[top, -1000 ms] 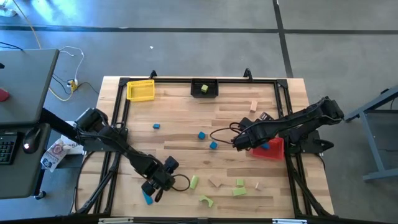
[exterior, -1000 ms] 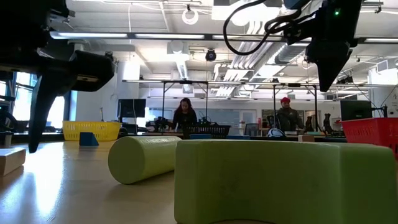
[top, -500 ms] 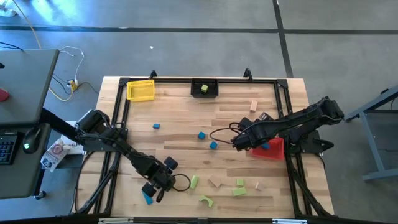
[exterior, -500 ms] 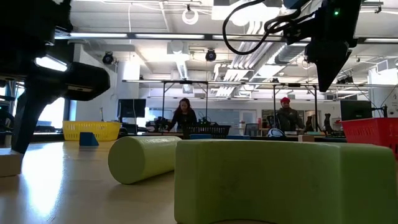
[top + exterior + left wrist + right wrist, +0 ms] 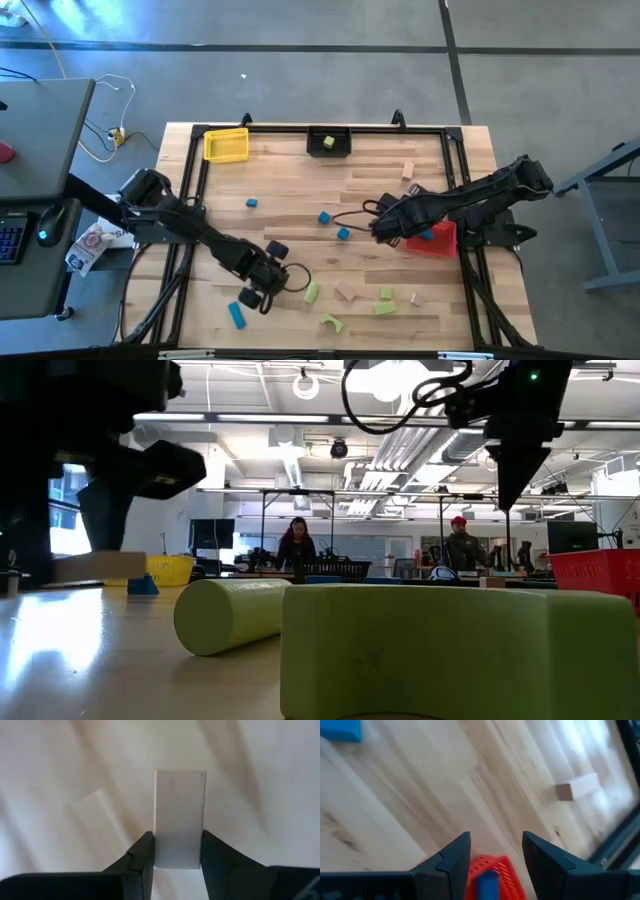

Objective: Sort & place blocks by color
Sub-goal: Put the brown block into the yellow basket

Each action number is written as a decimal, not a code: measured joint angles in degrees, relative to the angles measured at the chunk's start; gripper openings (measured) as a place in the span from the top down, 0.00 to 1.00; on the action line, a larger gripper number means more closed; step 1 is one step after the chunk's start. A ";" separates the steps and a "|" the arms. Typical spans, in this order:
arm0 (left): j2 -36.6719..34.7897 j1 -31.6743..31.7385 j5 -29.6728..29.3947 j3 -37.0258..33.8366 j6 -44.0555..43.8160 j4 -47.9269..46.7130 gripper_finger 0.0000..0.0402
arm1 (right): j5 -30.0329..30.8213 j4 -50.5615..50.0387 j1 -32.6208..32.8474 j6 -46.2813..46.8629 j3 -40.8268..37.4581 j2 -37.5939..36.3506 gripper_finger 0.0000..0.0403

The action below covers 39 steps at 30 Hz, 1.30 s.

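1. Pale tan wooden bar block (image 5: pixel 179 817) is clamped between the two dark fingers of the left gripper (image 5: pixel 177 851), lifted over bare planks near the table's front-left part.
2. Open wood lies around it; a blue bar block (image 5: pixel 236 315) and a light green cylinder block (image 5: pixel 312 292) are seen nearby.
3. The left arm is stretched diagonally across the wooden table (image 5: pixel 290 180).
4. The right gripper (image 5: pixel 495 851), fingers apart, hangs over the red plastic bin (image 5: pixel 438 242).

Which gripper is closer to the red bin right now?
Right. The right gripper hangs just beside the red bin, open. The left gripper, across the table, is shut on a tan block.
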 joint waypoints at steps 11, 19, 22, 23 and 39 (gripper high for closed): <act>-13.61 7.80 -12.54 0.00 2.11 -12.95 0.76 | -0.41 11.37 0.00 -5.10 0.00 0.02 0.59; -24.74 15.84 -19.77 0.09 2.14 -19.17 0.76 | -0.47 18.55 -0.41 -9.25 0.00 0.04 0.59; -27.78 19.92 -21.72 0.03 2.53 -21.94 0.76 | -0.44 20.44 -1.09 -10.47 0.00 0.04 0.59; -28.59 21.44 -22.25 0.09 2.55 -22.26 0.76 | -0.25 20.82 -1.37 -10.59 0.00 0.04 0.59; -32.76 50.11 -26.79 0.00 1.06 -25.80 0.76 | -0.15 24.26 -7.31 -13.55 0.00 0.02 0.59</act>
